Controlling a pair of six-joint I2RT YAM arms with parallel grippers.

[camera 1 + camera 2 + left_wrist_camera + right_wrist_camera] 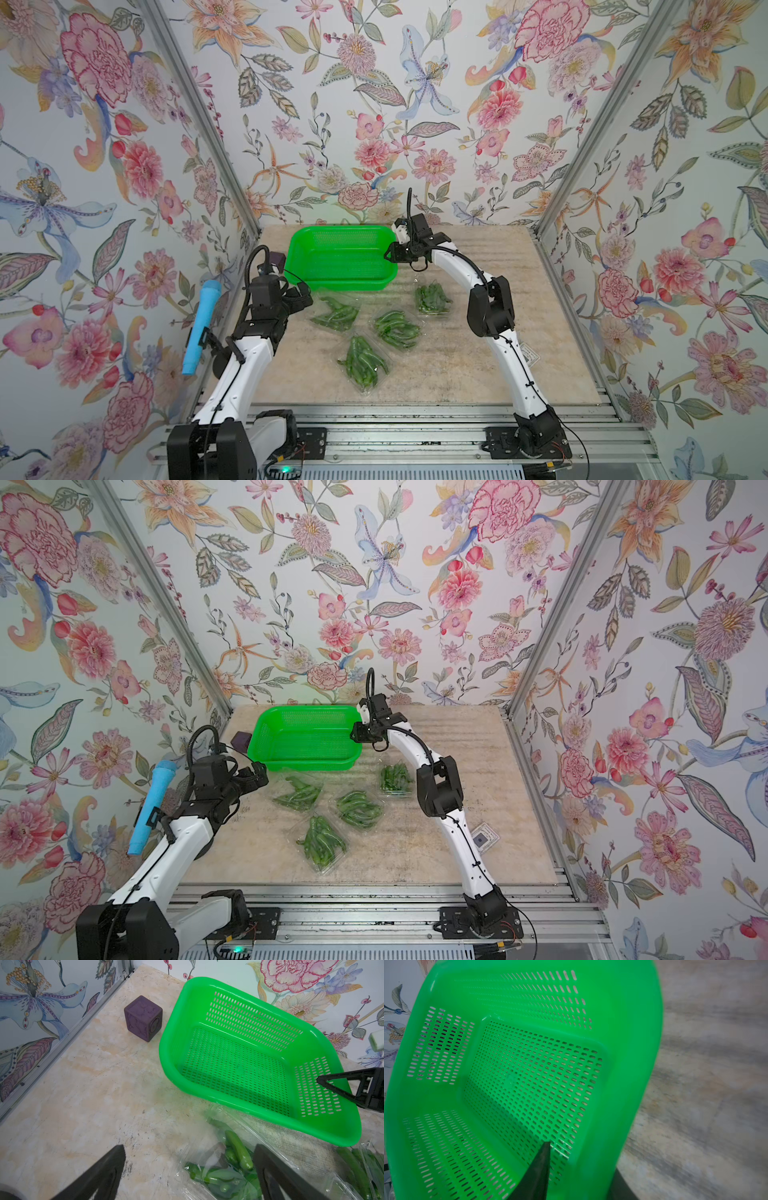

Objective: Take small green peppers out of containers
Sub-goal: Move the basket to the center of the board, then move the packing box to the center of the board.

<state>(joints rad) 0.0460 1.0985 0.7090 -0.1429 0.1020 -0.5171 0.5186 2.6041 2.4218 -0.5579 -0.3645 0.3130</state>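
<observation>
Small green peppers lie packed in clear plastic containers on the table in both top views: one on the left (336, 311), one in the middle (397, 328), one on the right (432, 299), one nearest the front (363, 365). My left gripper (307, 297) hovers open by the left container (218, 1169), its peppers (236, 1149) between the fingertips. My right gripper (390, 253) straddles the right rim of the green basket (643, 1064), open, one finger (544, 1159) inside and the other outside.
The bright green perforated basket (345, 229) stands at the back of the table with nothing in it. A purple cube (143, 1018) sits left of it near the wall. A small card (484, 837) lies by the right arm. A blue foam cylinder (201, 328) hangs beside the left arm.
</observation>
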